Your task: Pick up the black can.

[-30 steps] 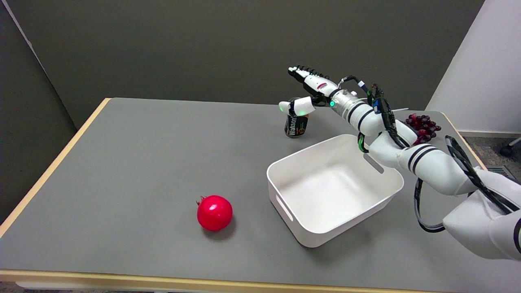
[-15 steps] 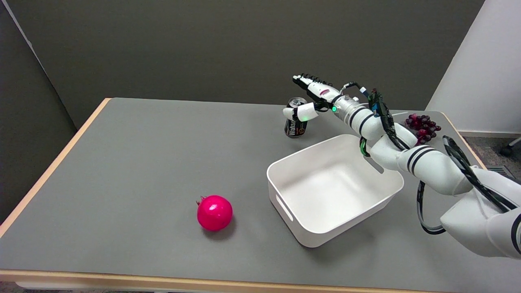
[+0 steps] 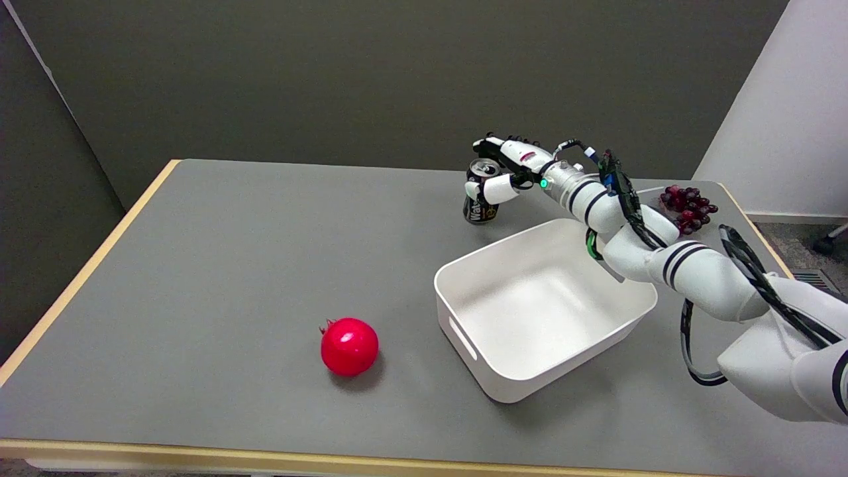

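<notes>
Your robot hand (image 3: pixel 507 169) is at the black can (image 3: pixel 481 202), which stands upright on the far side of the grey desk (image 3: pixel 199 278), just beyond the far left corner of the white bin (image 3: pixel 543 308). The thumb lies across the can's near side, just below the rim, and the other fingers (image 3: pixel 493 142) curl over behind its top. You have the can enclosed between thumb and fingers, but whether they press on it or only frame it cannot be told from here. The can's base sits on the desk.

Your right arm reaches in from the lower right, passing over the bin's far right edge. A bunch of dark red grapes (image 3: pixel 688 200) lies behind the arm near the desk's far right corner. A red pomegranate (image 3: pixel 349 346) sits well apart, toward the near side, left of the bin.
</notes>
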